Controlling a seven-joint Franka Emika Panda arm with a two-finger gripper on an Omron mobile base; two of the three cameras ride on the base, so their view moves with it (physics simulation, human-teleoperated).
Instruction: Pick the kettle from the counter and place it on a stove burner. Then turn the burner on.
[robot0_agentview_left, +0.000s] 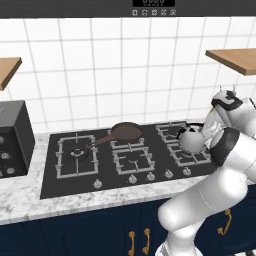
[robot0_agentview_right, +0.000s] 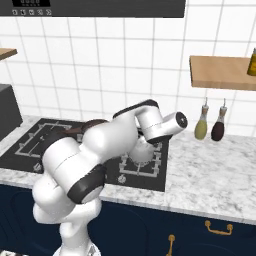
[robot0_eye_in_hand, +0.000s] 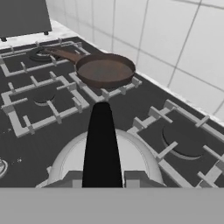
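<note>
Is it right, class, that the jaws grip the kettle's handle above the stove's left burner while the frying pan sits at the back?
Not quite: the kettle is over the stove's right-hand burners, as the left base view shows. The frying pan does sit at the back.

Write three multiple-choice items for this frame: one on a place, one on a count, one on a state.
1. Where is the kettle?
A. over the cooktop's right burners
B. on the marbled counter
C. on the shelf

2. How many bottles stand by the wall?
A. one
B. two
C. four

3. The gripper is:
A. open above the frying pan
B. shut on the kettle's handle
C. open over the counter

Answers: 1 A, it sits over the right grates; 2 B, a pair beneath the shelf; 3 B, the fingers flank the dark handle.
</note>
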